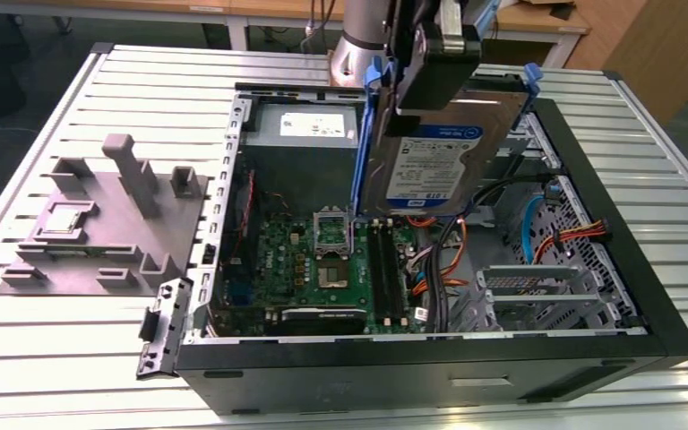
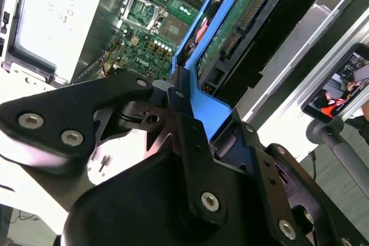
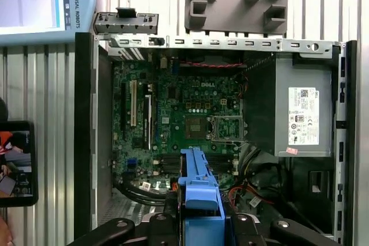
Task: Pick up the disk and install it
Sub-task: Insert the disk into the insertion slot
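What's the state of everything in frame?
disk, held on edge in the air above the computer case.
tool, shut on the disk.
computer case, lying on its side, side panel off, interior exposed.
grey stand, resting on the table, exterior view's left of the case.

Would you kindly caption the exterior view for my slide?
The claw holds the disk above the open computer case.

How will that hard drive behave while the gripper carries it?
Probably stiff: the hard drive hangs on edge from the gripper without sagging. Likely heavy for its size, given the metal casing. The blue carrier frame looks like smooth plastic, so it might slip in the grip.
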`<state>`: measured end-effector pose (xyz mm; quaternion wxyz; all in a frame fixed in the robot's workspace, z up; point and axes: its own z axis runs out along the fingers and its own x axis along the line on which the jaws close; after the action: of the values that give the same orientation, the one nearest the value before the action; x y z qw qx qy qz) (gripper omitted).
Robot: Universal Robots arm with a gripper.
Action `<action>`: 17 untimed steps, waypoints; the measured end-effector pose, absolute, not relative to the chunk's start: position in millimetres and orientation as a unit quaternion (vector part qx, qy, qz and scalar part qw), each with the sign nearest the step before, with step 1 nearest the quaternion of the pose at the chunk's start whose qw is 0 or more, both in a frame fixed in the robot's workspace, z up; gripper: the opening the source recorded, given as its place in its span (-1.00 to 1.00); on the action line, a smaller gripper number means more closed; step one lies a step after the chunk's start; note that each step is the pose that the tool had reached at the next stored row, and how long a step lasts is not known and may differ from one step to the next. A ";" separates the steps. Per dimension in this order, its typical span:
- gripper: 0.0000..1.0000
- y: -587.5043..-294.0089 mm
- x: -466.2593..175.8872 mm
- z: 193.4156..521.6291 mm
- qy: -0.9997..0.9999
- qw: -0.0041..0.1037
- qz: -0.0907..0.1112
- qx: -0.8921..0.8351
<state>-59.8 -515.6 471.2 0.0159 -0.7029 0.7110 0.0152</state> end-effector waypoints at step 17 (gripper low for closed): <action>-0.26 -531.8 -41.4 468.0 0.711 0.014 0.013 -0.703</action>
<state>-41.4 -531.8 468.0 0.0139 -0.7030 0.7109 0.0131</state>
